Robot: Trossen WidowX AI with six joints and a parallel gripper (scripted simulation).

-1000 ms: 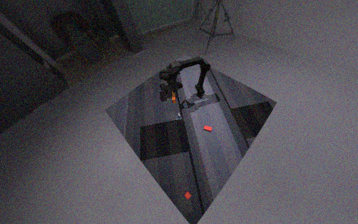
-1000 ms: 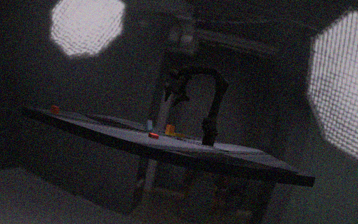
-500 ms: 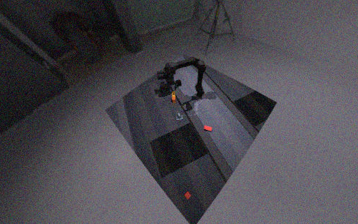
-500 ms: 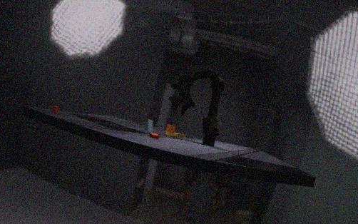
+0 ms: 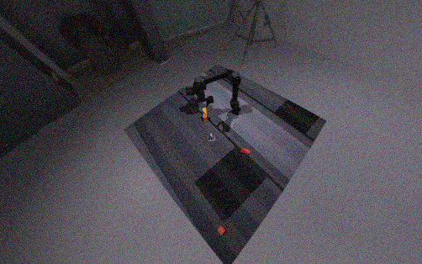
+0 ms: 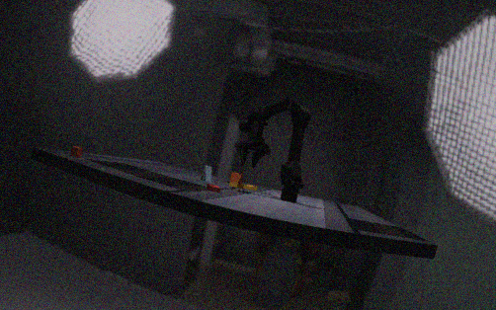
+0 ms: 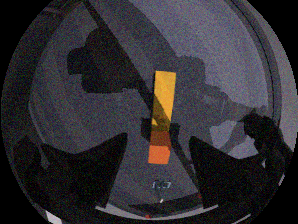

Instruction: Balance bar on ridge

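Still-free hand point(image 7: 161, 175), part open, above bar point(image 7: 161, 117).

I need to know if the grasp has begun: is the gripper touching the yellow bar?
Apart. The wrist view shows the yellow bar lying on the table between the open gripper fingers, with grey surface visible either side of it.

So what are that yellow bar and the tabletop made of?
Hard to say in this dim, grainy view. The bar looks like matte painted wood or plastic: flat solid color, all yellow, sharp edges, no shine. The table looks like smooth gray panels with darker insets, possibly laminate or metal.
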